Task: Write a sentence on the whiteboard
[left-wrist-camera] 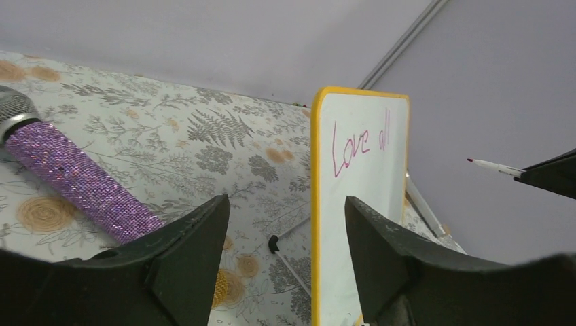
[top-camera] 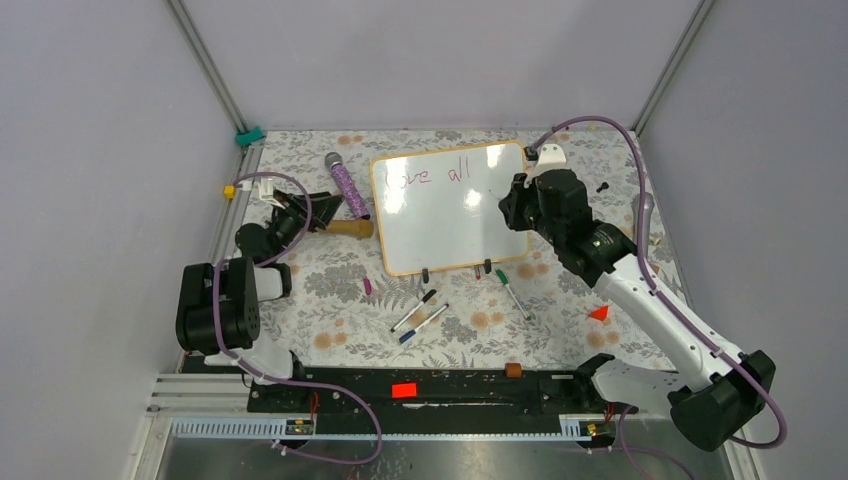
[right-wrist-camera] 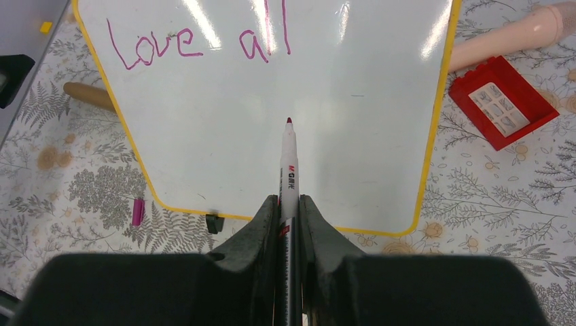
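The whiteboard (top-camera: 450,225) stands propped up on the floral table, with a yellow-orange frame and two black clips (top-camera: 425,275) on its near edge. The sentence (top-camera: 430,175) reads "Love all" in pink cursive along the top; it also shows in the right wrist view (right-wrist-camera: 197,44) and the left wrist view (left-wrist-camera: 356,142). My right gripper (right-wrist-camera: 289,204) is shut on a white marker (right-wrist-camera: 288,170). The marker's red tip is over the blank middle of the board, below "all", and lifted off the surface (left-wrist-camera: 489,165). My left gripper (left-wrist-camera: 285,210) is open and empty, left of the board's edge (left-wrist-camera: 316,204).
A purple glitter microphone (top-camera: 345,185) and a wooden handle (top-camera: 350,228) lie left of the board. Loose markers (top-camera: 420,312), a green marker (top-camera: 512,290) and a pink cap (top-camera: 367,286) lie in front. A red block (right-wrist-camera: 502,102) and a peach tube (right-wrist-camera: 516,37) lie at the right.
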You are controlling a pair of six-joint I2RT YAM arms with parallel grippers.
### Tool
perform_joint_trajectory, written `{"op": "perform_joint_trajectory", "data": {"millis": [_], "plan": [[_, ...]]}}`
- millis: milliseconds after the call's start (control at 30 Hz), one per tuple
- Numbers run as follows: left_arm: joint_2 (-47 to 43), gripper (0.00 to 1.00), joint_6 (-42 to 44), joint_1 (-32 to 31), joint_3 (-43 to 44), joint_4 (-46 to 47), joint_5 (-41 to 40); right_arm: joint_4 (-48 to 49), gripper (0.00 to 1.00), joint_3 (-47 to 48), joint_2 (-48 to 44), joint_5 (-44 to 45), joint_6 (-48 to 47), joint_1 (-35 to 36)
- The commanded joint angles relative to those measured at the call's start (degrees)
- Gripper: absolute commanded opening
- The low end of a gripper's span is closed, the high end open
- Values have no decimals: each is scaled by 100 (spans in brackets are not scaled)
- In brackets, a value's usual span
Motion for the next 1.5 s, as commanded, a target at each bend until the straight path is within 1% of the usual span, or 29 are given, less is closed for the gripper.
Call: {"op": "perform_joint_trajectory", "data": {"millis": [0,100,167,333,433,500,567,600,667,733,800,833,867,900,1000,1033,1067,1133,1167,1200,1267,1300,1433,1467], "plan": [[-353,61,520,22,-194,298,-522,290,0,282,126,-52,70,34],[-604,60,941,25,-407,156,-736,271,0,389,240,-245,-72,36],[-917,59,1324,29,-532,-175,-885,357,0,352,220,-369,-135,36],[-2087,58,2410,16,-716,-2202,-1488,941,0,-162,-148,-621,-105,40],[-2842,60,2832,8,-803,-3494,-1820,990,0,-307,-300,-653,-37,42],[-3311,63,3148,1,-701,-4412,-1896,963,0,-372,-366,-641,-43,53],[-3734,69,3513,-91,-436,-5458,-2135,880,0,-375,-412,-612,-72,53],[-3919,73,3628,-202,-398,-5658,-2321,843,0,-389,-448,-599,-98,46],[-4143,76,3816,-461,-558,-5657,-2776,860,0,-434,-543,-569,-155,54],[-4279,77,4034,-603,-730,-5712,-3315,868,0,-480,-653,-500,-198,54],[-4329,77,4080,-644,-1044,-5474,-3719,909,0,-541,-733,-461,-220,51],[-4327,77,4104,-652,-1247,-5203,-3863,927,0,-564,-758,-479,-226,54],[-4303,91,4129,-655,-1431,-4910,-3973,955,0,-586,-774,-504,-214,58],[-4233,98,4188,-659,-1579,-4516,-3986,982,0,-599,-783,-533,-200,62],[-3738,98,4538,-673,-1747,-3925,-3840,1061,0,-670,-773,-626,-163,62],[-3576,96,4566,-665,-1619,-4105,-3812,1095,0,-699,-774,-640,-153,62],[-3467,95,4591,-668,-1455,-4350,-3786,1135,0,-734,-774,-657,-134,61],[-3251,95,4611,-668,-1286,-4454,-3696,1176,0,-797,-758,-675,-128,55],[-3205,98,4572,-671,-1270,-4373,-3664,1195,0,-811,-742,-684,-128,61],[-3164,99,4489,-665,-1377,-4010,-3578,1201,0,-813,-726,-696,-123,62],[-3088,99,4351,-657,-1569,-3333,-3489,1209,0,-812,-713,-701,-124,63],[-2939,99,4278,-647,-1588,-3138,-3512,1215,0,-820,-714,-717,-120,64],[-2421,99,4017,-571,-1196,-3129,-3331,1289,0,-879,-745,-776,-96,77],[-2366,99,3997,-539,-1096,-3311,-3293,1305,0,-888,-737,-777,-96,84]]}}
